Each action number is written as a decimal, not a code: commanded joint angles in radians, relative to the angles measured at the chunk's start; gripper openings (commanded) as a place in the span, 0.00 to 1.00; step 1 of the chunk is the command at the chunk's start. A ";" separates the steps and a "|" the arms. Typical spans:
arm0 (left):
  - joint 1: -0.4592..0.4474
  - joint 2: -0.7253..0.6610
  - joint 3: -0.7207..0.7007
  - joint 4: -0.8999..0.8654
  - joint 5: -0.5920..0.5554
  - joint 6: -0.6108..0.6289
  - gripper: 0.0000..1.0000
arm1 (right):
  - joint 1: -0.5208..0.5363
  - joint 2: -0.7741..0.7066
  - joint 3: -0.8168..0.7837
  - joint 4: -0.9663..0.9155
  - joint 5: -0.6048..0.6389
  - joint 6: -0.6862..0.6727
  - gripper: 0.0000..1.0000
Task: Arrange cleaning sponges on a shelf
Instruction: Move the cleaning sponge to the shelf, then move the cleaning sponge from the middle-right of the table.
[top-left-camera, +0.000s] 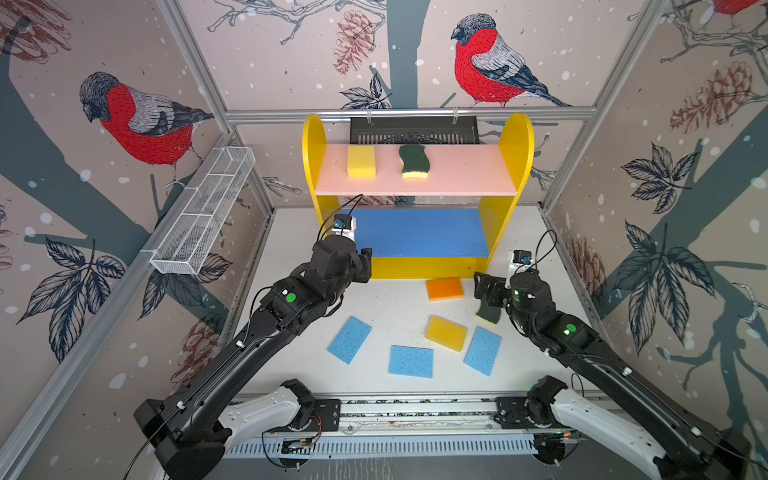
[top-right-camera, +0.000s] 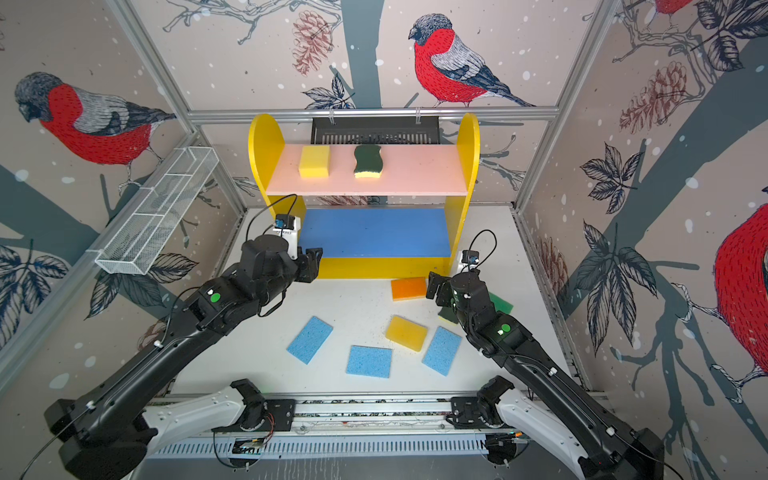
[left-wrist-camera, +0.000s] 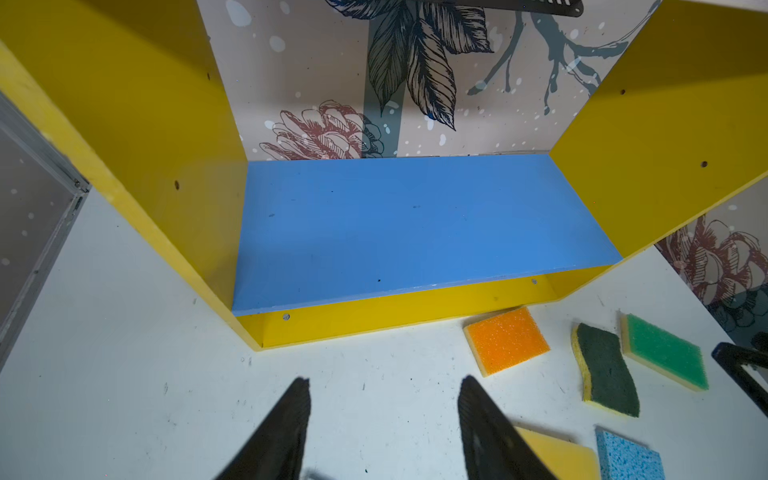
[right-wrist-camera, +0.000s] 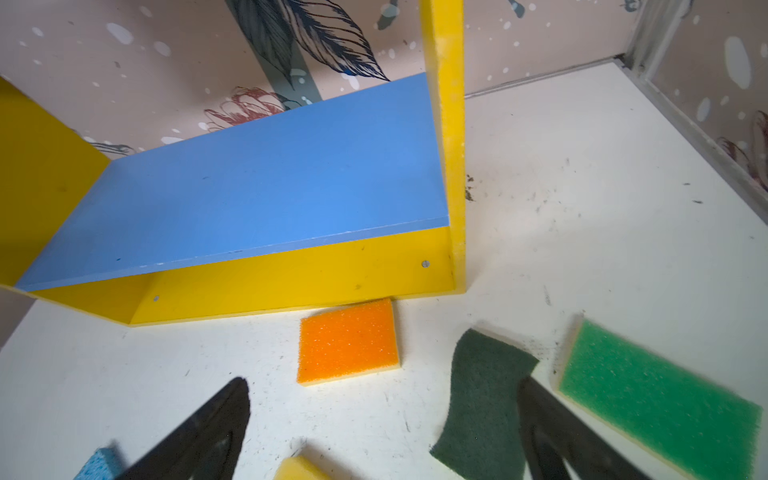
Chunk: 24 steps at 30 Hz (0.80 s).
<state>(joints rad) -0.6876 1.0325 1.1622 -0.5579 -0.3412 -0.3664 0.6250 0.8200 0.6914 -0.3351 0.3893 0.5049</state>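
Far centre of the white tabletop (top-left-camera: 390, 307): a small shelf with yellow round-topped sides (top-left-camera: 515, 137), open front facing the arms.

The pink upper board (top-left-camera: 461, 174) carries two sponges, side by side but apart, on its left half: a plain yellow block sponge (top-left-camera: 361, 161) and a wavy dark-green-on-yellow sponge (top-left-camera: 414, 162). That spacing leaves room for more to their right. The blue middle board (top-left-camera: 415, 232) is bare.

Seven sponges lie loose on the table, nearer than the shelf:
- The orange-topped sponge (top-left-camera: 444, 289) is just beside the shelf's bottom front; I cannot tell if they touch.
- A second yellow block sponge (top-left-camera: 446, 332) lies nearer.
- Three flat light-blue rectangular sponges lie along the near side: the left blue sponge (top-left-camera: 350, 339), the middle blue sponge (top-left-camera: 411, 361) and the right blue sponge (top-left-camera: 483, 350).
- A second wavy dark-green sponge (right-wrist-camera: 482, 399) and the bright-green-topped sponge (right-wrist-camera: 660, 399) lie just beside each other at right.

The left gripper (left-wrist-camera: 386, 382) has its jaws partway apart with nothing between them. It sits high over bare table by the shelf's near left corner, facing the blue board. My reading is that it is between placements.

The right gripper (right-wrist-camera: 384, 382) has its jaws spread wide and empty, above the table at right. One finger overlaps the edge of the second wavy dark-green sponge. The wide spread suits a sponge's breadth, so this is probably the next pick, though the orange-topped sponge looks equally reachable.
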 joint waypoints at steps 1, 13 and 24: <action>0.000 -0.037 -0.066 0.093 -0.005 -0.029 0.59 | -0.048 0.026 0.001 -0.044 0.059 0.099 1.00; 0.009 -0.093 -0.268 0.187 0.019 -0.043 0.61 | -0.316 0.073 -0.084 -0.003 -0.160 0.226 1.00; 0.073 -0.053 -0.370 0.261 0.107 -0.082 0.62 | -0.387 0.169 -0.104 0.022 -0.203 0.250 1.00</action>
<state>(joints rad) -0.6319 0.9752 0.8013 -0.3637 -0.2691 -0.4335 0.2417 0.9737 0.5884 -0.3412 0.1932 0.7357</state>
